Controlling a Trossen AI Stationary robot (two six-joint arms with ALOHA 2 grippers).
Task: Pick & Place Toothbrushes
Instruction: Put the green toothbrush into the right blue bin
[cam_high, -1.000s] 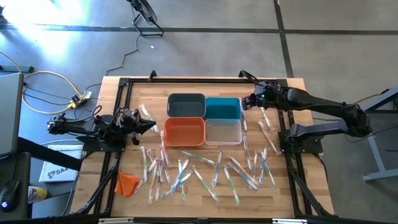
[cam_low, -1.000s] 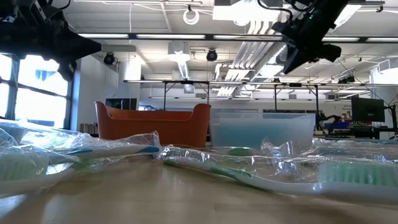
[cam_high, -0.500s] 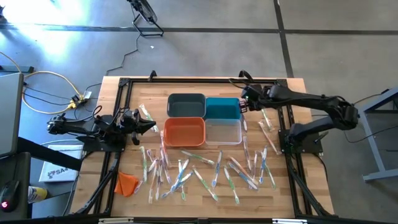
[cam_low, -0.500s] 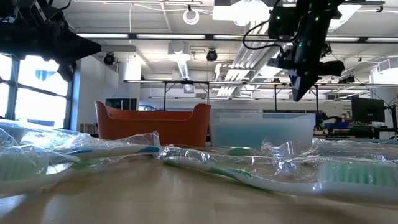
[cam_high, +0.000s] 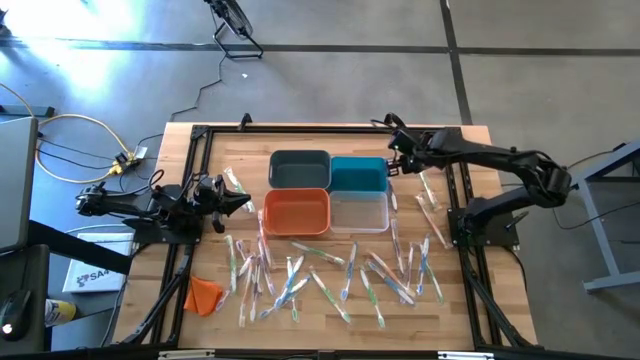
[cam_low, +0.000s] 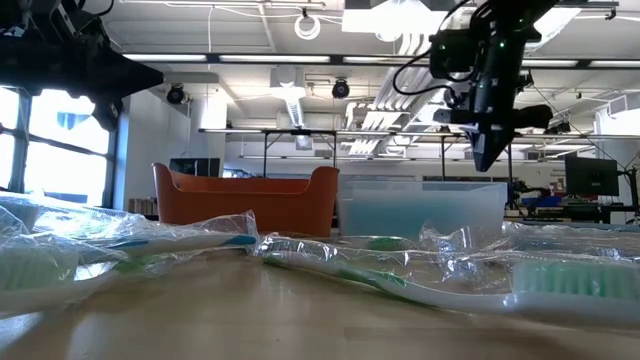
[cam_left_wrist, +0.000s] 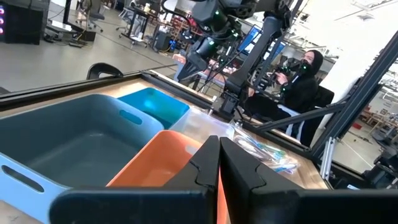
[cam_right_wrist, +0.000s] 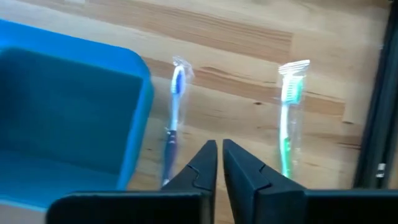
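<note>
The right pincer (cam_high: 392, 163) hangs in the upper right of the high view, just beside the right edge of the teal bin (cam_high: 358, 173). Its fingers (cam_right_wrist: 202, 163) stand close together with only a narrow slit between them, and nothing is pinched. Its wrist camera looks down on bare worktop (cam_high: 440, 320) with one blue toothbrush (cam_right_wrist: 175, 112) lying next to the teal bin's wall and one green toothbrush (cam_right_wrist: 287, 118) farther out; both lie flat in clear wrappers. In the low view the same pincer points downward above the clear bin (cam_low: 420, 205).

The left pincer (cam_high: 243, 203) waits at the middle left of the high view, near the orange bin (cam_high: 296, 211), with its fingers (cam_left_wrist: 205, 163) pressed together and empty.

The four bins sit as a block at the centre of the worktop: dark grey bin (cam_high: 299, 168) and teal in the upper row, orange and clear in the lower. Most of the toothbrushes (cam_high: 320, 275) lie scattered across the lower half of the high view, below the bins, and a few more lie at the right of the bins. An orange cloth (cam_high: 204, 294) lies at the lower left.
</note>
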